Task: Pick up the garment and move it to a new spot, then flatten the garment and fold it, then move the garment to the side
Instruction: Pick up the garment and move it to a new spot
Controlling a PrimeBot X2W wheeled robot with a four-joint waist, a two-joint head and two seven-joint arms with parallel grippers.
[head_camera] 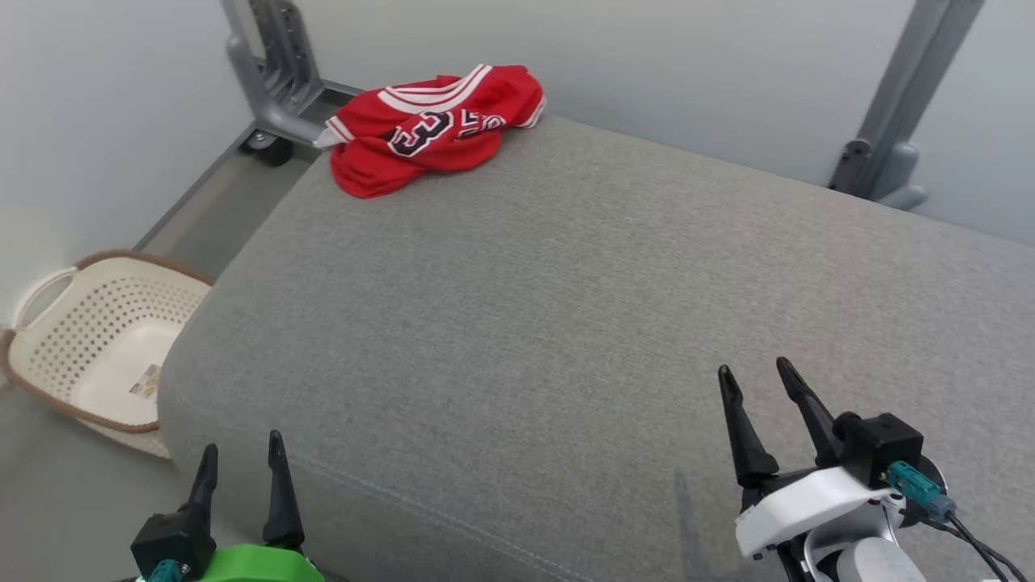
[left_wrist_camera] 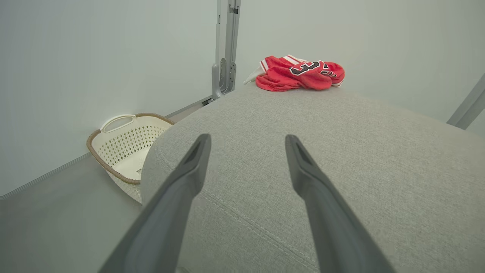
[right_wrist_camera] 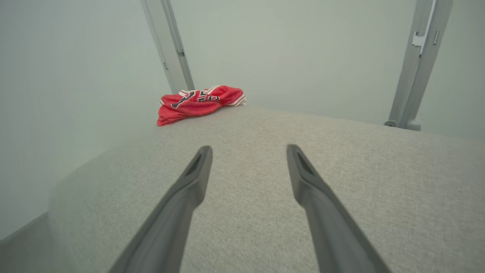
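The garment is a red jersey with white trim and dark numbers, lying crumpled at the far left corner of the grey cushioned surface. It also shows far ahead in the left wrist view as the garment and in the right wrist view as the garment. My left gripper stands open at the near left edge, far from the jersey. My right gripper is open over the near right part of the cushion, with nothing between its fingers.
A cream perforated laundry basket with a brown rim sits on the floor left of the cushion. Grey metal frame posts stand behind the jersey, and another post rises at the back right. Pale walls close the back.
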